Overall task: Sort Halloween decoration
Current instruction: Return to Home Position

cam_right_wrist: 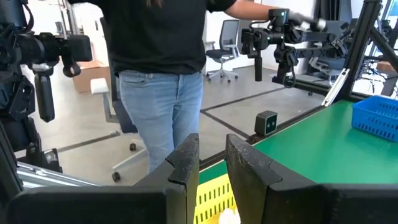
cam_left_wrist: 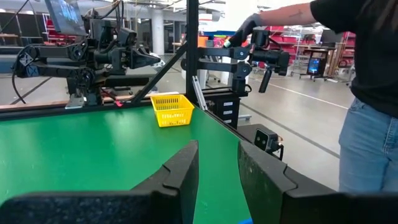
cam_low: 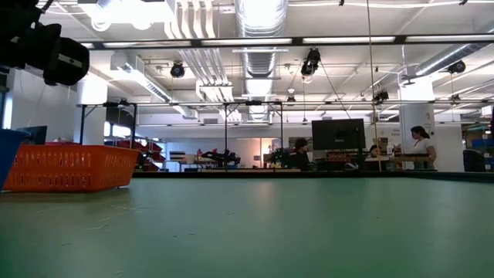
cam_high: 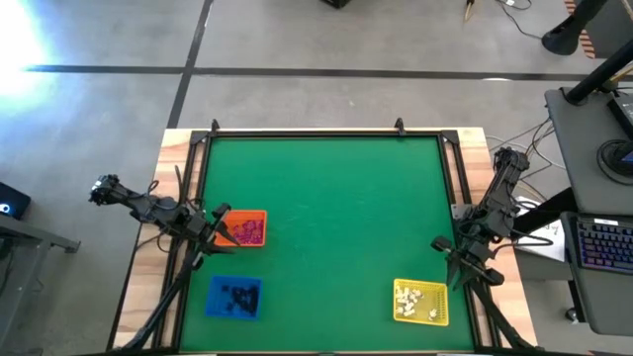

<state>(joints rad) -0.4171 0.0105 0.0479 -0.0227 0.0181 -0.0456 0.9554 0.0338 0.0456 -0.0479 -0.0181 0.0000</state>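
Observation:
Pinkish-purple trinkets [cam_high: 249,231] lie in the orange tray [cam_high: 261,216]. Black trinkets [cam_high: 237,295] lie in the blue tray [cam_high: 214,301]. White trinkets [cam_high: 415,299] lie in the yellow tray [cam_high: 441,314]. All three trays stand on the green table. My left gripper [cam_high: 220,232] is at the table's left edge, beside the orange tray. Its fingers are a narrow gap apart and hold nothing in the left wrist view [cam_left_wrist: 219,146]. My right gripper [cam_high: 440,247] is at the right edge, just beyond the yellow tray [cam_right_wrist: 214,198]. Its fingers are also a narrow gap apart and empty [cam_right_wrist: 212,143].
The green mat [cam_high: 326,218] is bare between the trays. A black frame [cam_high: 307,132] runs along the table's far edge and sides. A person in jeans [cam_right_wrist: 158,99] stands beside the table, with a hand on a handheld device [cam_left_wrist: 258,46]. The orange tray [cam_low: 73,168] shows at the low view's left.

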